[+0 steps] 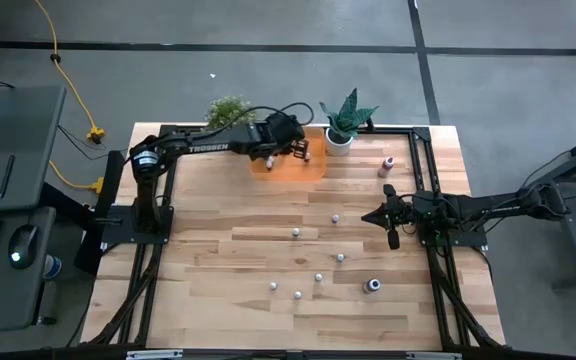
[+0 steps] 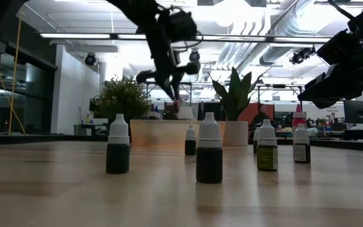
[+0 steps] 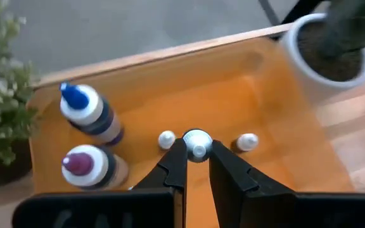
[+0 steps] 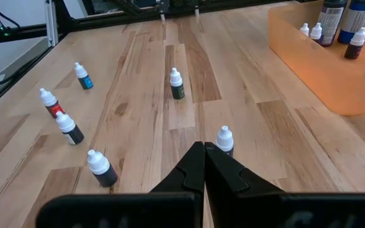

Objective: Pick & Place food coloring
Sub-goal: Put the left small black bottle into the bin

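Left arm is mid-drop-off over the tray

The left gripper (image 3: 198, 158) hangs over the translucent orange plastic tray (image 1: 313, 167) at the far edge of the wooden surface (image 1: 218, 300), fingers clamped on a tiny white-capped food coloring bottle (image 3: 197, 143). Looks like the placing step to me; next it needs to lower and let go without knocking the two small bottles right beside it. Plenty more bottles dot the middle of the surface. The right gripper (image 4: 204, 159) waits at the right side, fingers together, empty.
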Available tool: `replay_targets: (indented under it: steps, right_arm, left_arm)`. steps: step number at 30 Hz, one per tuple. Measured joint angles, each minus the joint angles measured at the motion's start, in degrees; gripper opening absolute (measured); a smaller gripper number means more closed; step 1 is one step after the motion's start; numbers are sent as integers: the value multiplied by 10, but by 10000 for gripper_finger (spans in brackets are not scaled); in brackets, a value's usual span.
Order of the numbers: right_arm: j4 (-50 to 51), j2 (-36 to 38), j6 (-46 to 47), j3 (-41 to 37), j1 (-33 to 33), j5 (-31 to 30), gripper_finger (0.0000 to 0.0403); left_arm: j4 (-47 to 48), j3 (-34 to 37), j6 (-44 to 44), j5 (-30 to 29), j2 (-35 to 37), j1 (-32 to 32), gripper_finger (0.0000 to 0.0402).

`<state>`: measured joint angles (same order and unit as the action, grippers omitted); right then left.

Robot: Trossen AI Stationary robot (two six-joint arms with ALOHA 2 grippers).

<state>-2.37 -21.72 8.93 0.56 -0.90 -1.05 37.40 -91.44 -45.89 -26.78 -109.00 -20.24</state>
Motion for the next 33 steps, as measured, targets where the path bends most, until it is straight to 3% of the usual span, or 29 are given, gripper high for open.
replay_targets:
  steps: [33]
  right_arm:
    - [0, 0, 0, 0, 0, 0, 0]
  left_arm:
    - [13, 107, -98, 46, 0, 20, 33]
